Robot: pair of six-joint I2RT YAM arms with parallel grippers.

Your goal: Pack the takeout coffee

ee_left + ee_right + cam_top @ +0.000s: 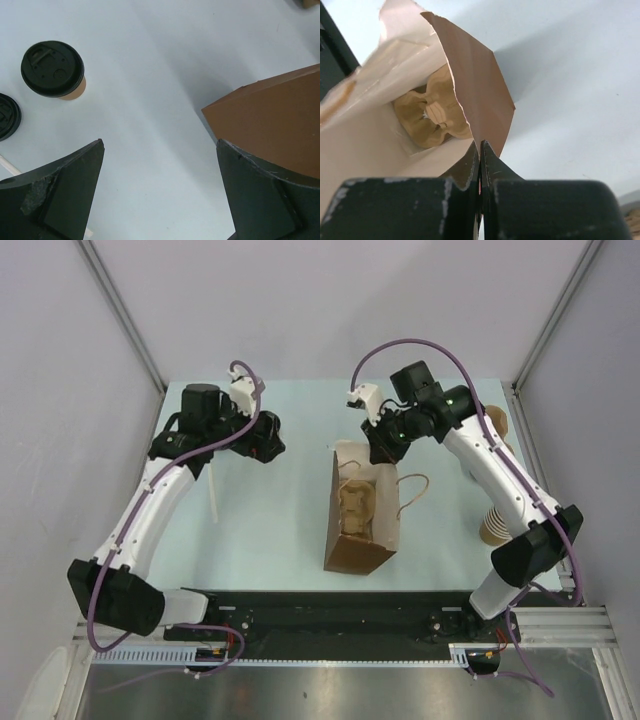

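The takeout coffee [54,70], a small kraft cup with a black lid, stands upright on the table at the upper left of the left wrist view. The left arm hides it in the top view. My left gripper [160,145] is open and empty above bare table, between the cup and the brown paper bag [270,125]. It also shows in the top view [265,440]. The bag [360,515] stands open mid-table with a pulp cup carrier [432,115] inside. My right gripper [481,146] is shut on the bag's rim [470,75] at its far edge [380,452].
A second black lid [7,117] lies at the left edge of the left wrist view. A thin white stick [212,490] lies on the table by the left arm. A tall stack of lidless paper cups [494,523] lies at the right, partly behind the right arm.
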